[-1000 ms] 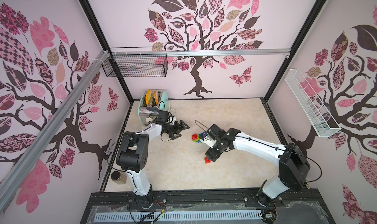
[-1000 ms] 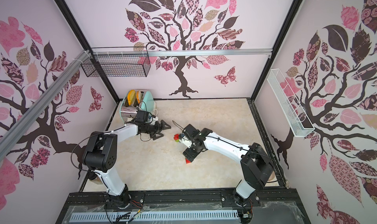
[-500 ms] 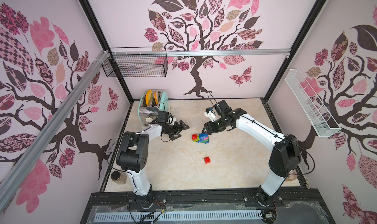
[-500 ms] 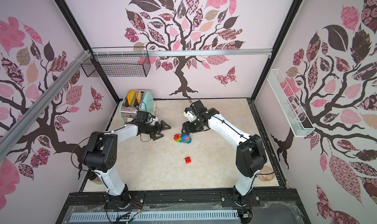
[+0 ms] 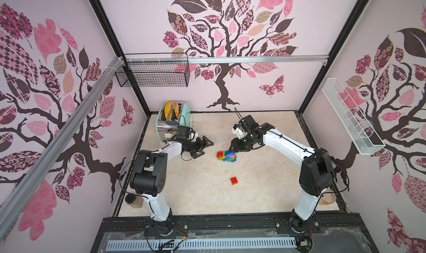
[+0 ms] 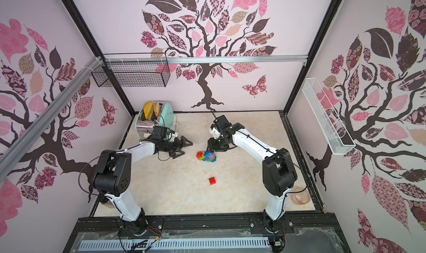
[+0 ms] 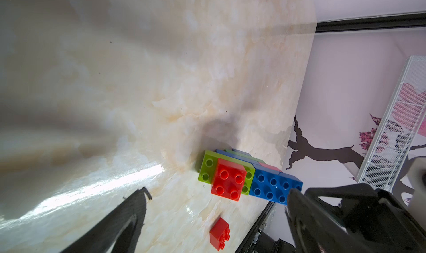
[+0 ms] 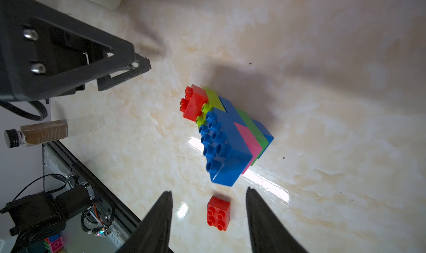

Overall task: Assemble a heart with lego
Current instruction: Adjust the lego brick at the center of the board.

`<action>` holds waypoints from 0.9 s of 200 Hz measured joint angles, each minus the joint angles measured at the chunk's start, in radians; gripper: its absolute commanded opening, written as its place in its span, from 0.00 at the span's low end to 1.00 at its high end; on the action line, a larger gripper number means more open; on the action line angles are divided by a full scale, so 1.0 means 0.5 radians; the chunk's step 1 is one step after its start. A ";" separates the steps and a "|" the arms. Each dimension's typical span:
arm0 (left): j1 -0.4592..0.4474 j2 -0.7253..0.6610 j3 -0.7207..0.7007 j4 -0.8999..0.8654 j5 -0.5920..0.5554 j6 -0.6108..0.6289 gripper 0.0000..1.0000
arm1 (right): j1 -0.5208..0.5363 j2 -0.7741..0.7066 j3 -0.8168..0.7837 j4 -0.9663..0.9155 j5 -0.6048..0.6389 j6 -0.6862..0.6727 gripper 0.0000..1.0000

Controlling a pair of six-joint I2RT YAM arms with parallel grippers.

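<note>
The heart (image 5: 226,156) (image 6: 206,156) lies mid-table, a joined cluster of blue, lime, green and pink lego with a red square at its left end. In the right wrist view the heart (image 8: 230,136) shows its studded blue side. One loose red brick (image 5: 234,180) (image 6: 212,181) (image 8: 218,213) (image 7: 220,233) sits apart, nearer the front. My right gripper (image 5: 232,147) (image 8: 208,192) hovers at the heart's back right edge, jaws partly apart, holding nothing. To the heart's left my left gripper (image 5: 206,144) (image 7: 217,192) stands wide open and empty.
A mint toaster (image 5: 173,118) stands in the back left corner. A small brown bottle (image 5: 132,198) (image 8: 36,133) lies at the front left edge, and a pink bowl (image 6: 302,195) is at the front right. Wire baskets (image 5: 154,73) hang on the walls.
My right arm left the loose red brick on the table, swung up and back, and now hovers beside the heart. Its jaws have narrowed. The left arm stayed still.
</note>
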 measured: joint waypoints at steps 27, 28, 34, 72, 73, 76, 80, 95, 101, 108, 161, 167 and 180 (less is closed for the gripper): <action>0.000 -0.006 0.000 0.013 0.002 -0.007 0.97 | 0.000 0.027 -0.026 0.031 0.011 0.023 0.53; 0.000 -0.006 0.000 0.014 0.002 -0.007 0.97 | 0.000 0.027 -0.027 0.031 0.011 0.024 0.53; 0.000 -0.006 0.000 0.015 0.002 -0.008 0.97 | 0.000 0.027 -0.034 0.032 0.013 0.032 0.52; -0.001 -0.006 -0.001 0.022 0.003 -0.023 0.97 | 0.000 0.031 -0.076 0.079 0.011 0.065 0.48; -0.001 -0.006 -0.001 0.023 0.003 -0.023 0.97 | 0.000 0.031 -0.076 0.079 0.011 0.066 0.48; -0.001 -0.006 0.000 0.023 0.003 -0.024 0.97 | 0.000 0.032 -0.079 0.085 0.011 0.069 0.48; -0.001 -0.006 -0.001 0.024 0.003 -0.024 0.97 | 0.000 0.034 -0.079 0.089 0.009 0.075 0.48; -0.002 -0.006 -0.001 0.025 0.003 -0.028 0.97 | 0.000 0.047 -0.081 0.123 -0.003 0.095 0.45; -0.003 -0.006 -0.001 0.026 0.003 -0.029 0.97 | 0.000 0.054 -0.081 0.136 -0.011 0.104 0.44; -0.004 -0.006 -0.001 0.027 0.003 -0.029 0.97 | 0.000 0.064 -0.081 0.147 -0.017 0.111 0.42; -0.004 -0.006 -0.001 0.029 0.003 -0.030 0.97 | -0.001 0.110 -0.114 0.212 -0.037 0.165 0.33; -0.004 -0.006 -0.001 0.029 0.003 -0.030 0.97 | -0.002 0.109 -0.124 0.226 -0.043 0.171 0.32; -0.004 -0.006 -0.001 0.029 0.003 -0.030 0.97 | -0.006 0.108 -0.136 0.254 -0.056 0.185 0.31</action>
